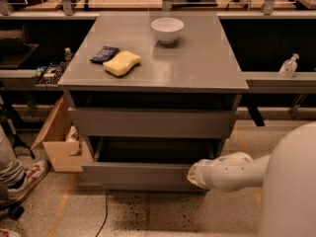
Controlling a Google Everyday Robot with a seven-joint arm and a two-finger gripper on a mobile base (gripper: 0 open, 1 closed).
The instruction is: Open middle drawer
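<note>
The grey cabinet (153,58) stands in the middle of the camera view. Its top front (148,122) is closed. The middle drawer (138,174) below it is pulled out toward me, with a dark open gap behind its flat front. The lowest front is hidden under the pulled-out drawer. My gripper (195,175) is at the right end of the middle drawer's front, against its top edge, on the end of my white arm (232,172), which reaches in from the right.
A white bowl (167,29), a yellow sponge (121,63) and a dark packet (103,54) lie on the cabinet top. A cardboard box (59,142) stands at the cabinet's left. A person's shoe (27,179) is at far left. A bottle (288,66) stands on the right shelf.
</note>
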